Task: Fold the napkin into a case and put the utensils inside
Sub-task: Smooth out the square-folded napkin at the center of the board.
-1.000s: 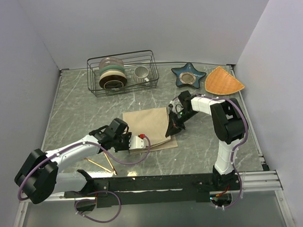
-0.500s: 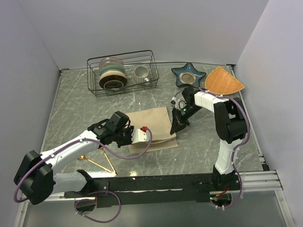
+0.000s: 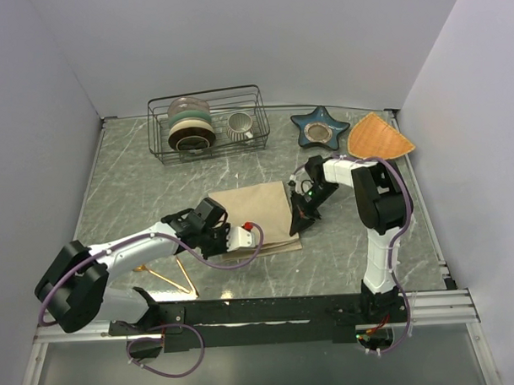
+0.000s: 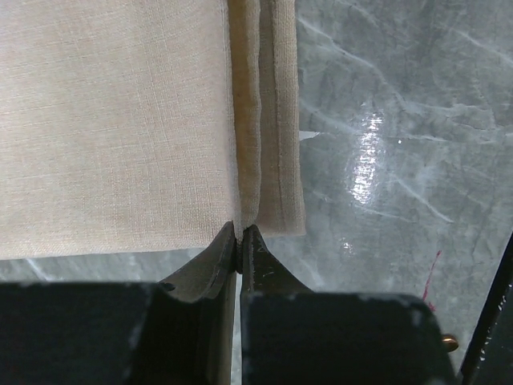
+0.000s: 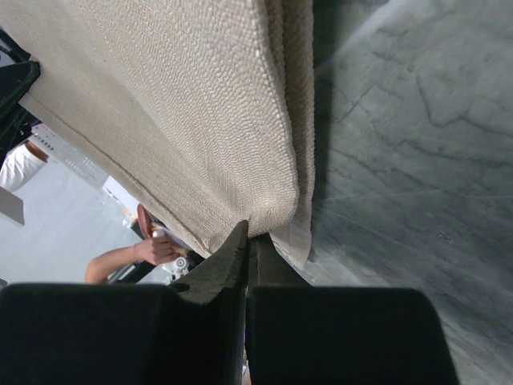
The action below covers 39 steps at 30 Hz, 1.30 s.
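The beige napkin lies folded in layers at the table's middle. My left gripper is shut on its near left edge; in the left wrist view the jaws pinch the layered edge of the cloth. My right gripper is shut on its right edge and lifts it a little; in the right wrist view the jaws pinch a fold of the napkin. The gold fork and gold spoon lie on the table near the left arm, outside the napkin.
A wire rack with bowls and a cup stands at the back. A blue star-shaped dish and an orange wedge mat sit at the back right. A black rail runs along the near edge.
Both grippers stayed low with the napkin's edges and have only shifted a little. The napkin looks about the same as before.
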Tool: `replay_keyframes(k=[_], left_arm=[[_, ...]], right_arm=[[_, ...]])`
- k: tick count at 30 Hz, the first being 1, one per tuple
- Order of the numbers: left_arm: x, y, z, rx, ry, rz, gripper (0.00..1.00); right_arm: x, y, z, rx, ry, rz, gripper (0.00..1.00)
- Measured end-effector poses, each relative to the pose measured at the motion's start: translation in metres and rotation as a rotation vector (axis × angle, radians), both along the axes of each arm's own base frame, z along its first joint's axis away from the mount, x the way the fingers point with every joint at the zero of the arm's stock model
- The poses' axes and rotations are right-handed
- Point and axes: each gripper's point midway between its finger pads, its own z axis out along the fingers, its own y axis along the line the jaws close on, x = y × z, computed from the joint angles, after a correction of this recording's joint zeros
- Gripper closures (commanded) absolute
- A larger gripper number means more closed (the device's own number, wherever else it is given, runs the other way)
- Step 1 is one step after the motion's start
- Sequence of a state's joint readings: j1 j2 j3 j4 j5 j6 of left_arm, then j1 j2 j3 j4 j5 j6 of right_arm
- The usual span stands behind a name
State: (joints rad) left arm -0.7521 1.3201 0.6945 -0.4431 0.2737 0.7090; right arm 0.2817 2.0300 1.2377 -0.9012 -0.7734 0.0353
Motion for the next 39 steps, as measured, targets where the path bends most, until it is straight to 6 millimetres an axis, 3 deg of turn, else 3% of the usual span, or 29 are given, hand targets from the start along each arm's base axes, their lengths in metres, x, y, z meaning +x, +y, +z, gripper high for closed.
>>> replay_keyframes(k=[5, 9, 12, 13, 14, 16, 20, 24, 28, 31, 35, 39], left_arm=[[-0.001, -0.001, -0.003, 0.001, 0.009, 0.007, 0.86], [-0.003, 0.0, -0.004, 0.002, 0.019, 0.008, 0.6], [-0.01, 0.002, -0.005, 0.009, 0.048, 0.0, 0.54], [-0.013, 0.003, -0.004, 0.013, 0.062, -0.001, 0.53], [-0.016, 0.004, -0.002, 0.013, 0.072, -0.003, 0.53], [-0.02, 0.005, 0.007, 0.0, 0.086, -0.004, 0.52], [-0.011, 0.002, 0.04, -0.075, 0.082, 0.043, 0.54], [0.004, 0.0, 0.057, -0.123, 0.077, 0.116, 0.59], [0.005, -0.003, 0.045, -0.112, 0.137, 0.18, 0.65], [0.005, -0.004, 0.027, -0.074, 0.193, 0.211, 0.7], [0.005, 0.0, 0.006, -0.017, 0.235, 0.227, 0.75], [0.01, 0.003, -0.009, 0.023, 0.236, 0.239, 0.78]], right_arm=[[-0.001, 0.0, -0.002, -0.009, -0.004, 0.008, 0.98], [-0.001, 0.001, -0.003, -0.017, -0.009, 0.016, 0.85], [-0.003, 0.0, -0.003, -0.024, -0.011, 0.026, 0.77], [-0.003, -0.001, -0.003, -0.027, -0.013, 0.033, 0.65], [-0.004, -0.003, -0.003, -0.031, -0.014, 0.039, 0.62], [-0.005, -0.006, -0.002, -0.043, -0.019, 0.053, 0.53], [-0.002, -0.011, 0.015, -0.054, -0.073, 0.087, 0.51], [0.017, -0.009, 0.041, -0.043, -0.179, 0.11, 0.51], [0.034, 0.0, 0.062, 0.002, -0.258, 0.114, 0.52], [0.035, 0.009, 0.066, 0.033, -0.267, 0.121, 0.52], [0.026, 0.026, 0.061, 0.068, -0.245, 0.152, 0.53], [0.014, 0.032, 0.039, 0.069, -0.193, 0.168, 0.55]])
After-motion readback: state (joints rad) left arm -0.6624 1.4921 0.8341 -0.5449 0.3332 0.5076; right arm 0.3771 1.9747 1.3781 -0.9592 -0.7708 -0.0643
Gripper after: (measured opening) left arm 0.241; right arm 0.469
